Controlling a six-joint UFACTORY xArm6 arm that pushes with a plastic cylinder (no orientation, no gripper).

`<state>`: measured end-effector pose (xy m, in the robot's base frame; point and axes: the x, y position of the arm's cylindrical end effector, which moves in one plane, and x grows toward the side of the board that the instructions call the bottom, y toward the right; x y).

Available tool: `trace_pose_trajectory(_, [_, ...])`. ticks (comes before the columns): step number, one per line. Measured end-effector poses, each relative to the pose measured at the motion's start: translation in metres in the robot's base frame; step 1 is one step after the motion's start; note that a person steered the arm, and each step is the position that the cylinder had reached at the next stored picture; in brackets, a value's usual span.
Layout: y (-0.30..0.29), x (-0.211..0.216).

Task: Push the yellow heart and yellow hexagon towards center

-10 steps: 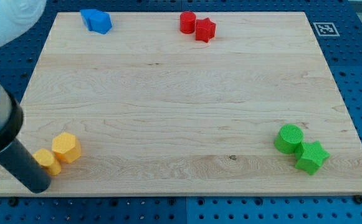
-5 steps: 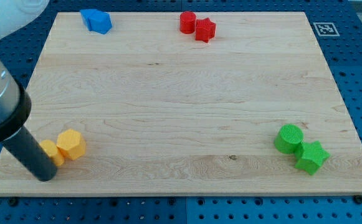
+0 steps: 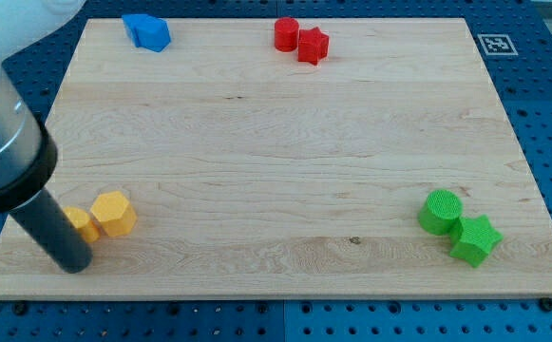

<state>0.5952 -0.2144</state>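
The yellow hexagon point(image 3: 114, 213) sits near the board's bottom left corner. The yellow heart point(image 3: 83, 223) touches its left side and is partly hidden by my rod. My tip point(image 3: 74, 263) rests on the board just below and left of the heart, against it. Both yellow blocks are far to the left and below the board's center.
Two blue blocks point(image 3: 147, 31) sit together at the top left. A red cylinder point(image 3: 286, 33) and red star point(image 3: 313, 45) sit at the top middle. A green cylinder point(image 3: 441, 211) and green star point(image 3: 475, 239) sit at the bottom right. The wooden board point(image 3: 285, 142) lies on a blue pegboard.
My tip has moved right and slightly up, pushing the yellow heart and hexagon a little to the right and up. The other blocks have not moved.
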Motion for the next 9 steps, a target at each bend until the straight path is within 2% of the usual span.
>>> trace_pose_trajectory(2, [-0.047,-0.007])
trace_pose_trajectory(4, [-0.03,-0.016])
trace_pose_trajectory(6, [0.044,-0.043])
trace_pose_trajectory(8, [0.083,-0.027])
trace_pose_trajectory(9, [0.14,-0.02])
